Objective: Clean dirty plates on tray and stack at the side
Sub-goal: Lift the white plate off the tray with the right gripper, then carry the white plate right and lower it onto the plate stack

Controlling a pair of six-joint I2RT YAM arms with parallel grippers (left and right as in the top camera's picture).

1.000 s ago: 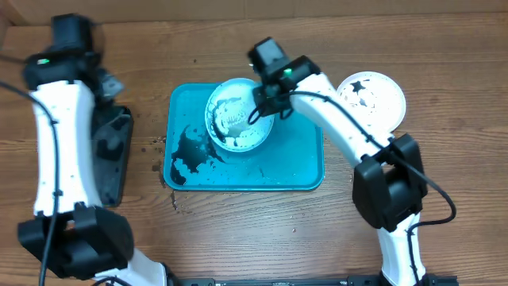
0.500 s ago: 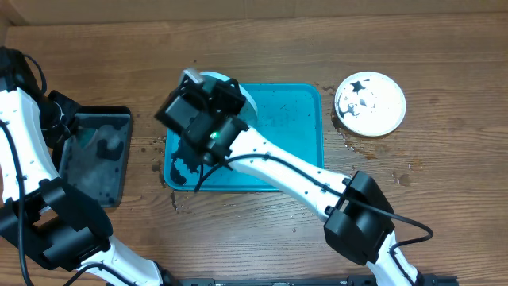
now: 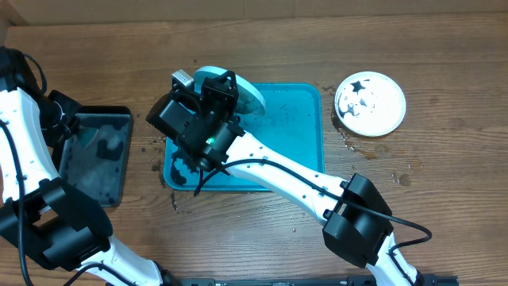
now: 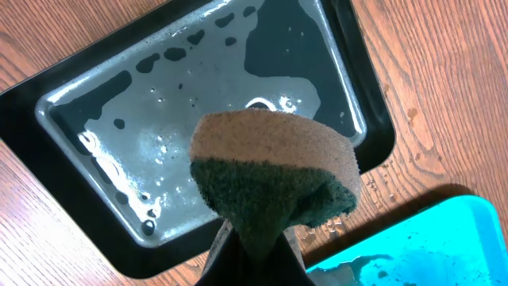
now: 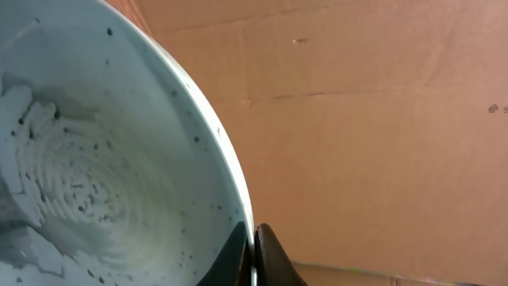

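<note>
Swung off the middle, the white plate (image 3: 248, 94) now hangs tilted over the far-left corner of the turquoise tray (image 3: 294, 151), its rim pinched in the closed right jaws. The left jaws, clamped on the sponge (image 4: 274, 171), hover above the wet black tray (image 4: 71, 103). Best to carry the plate right and set it on the other white plate.

right arm (image 3: 270, 163) lying across tray (image 3: 295, 127), tray's far right corner unobstructed
</note>
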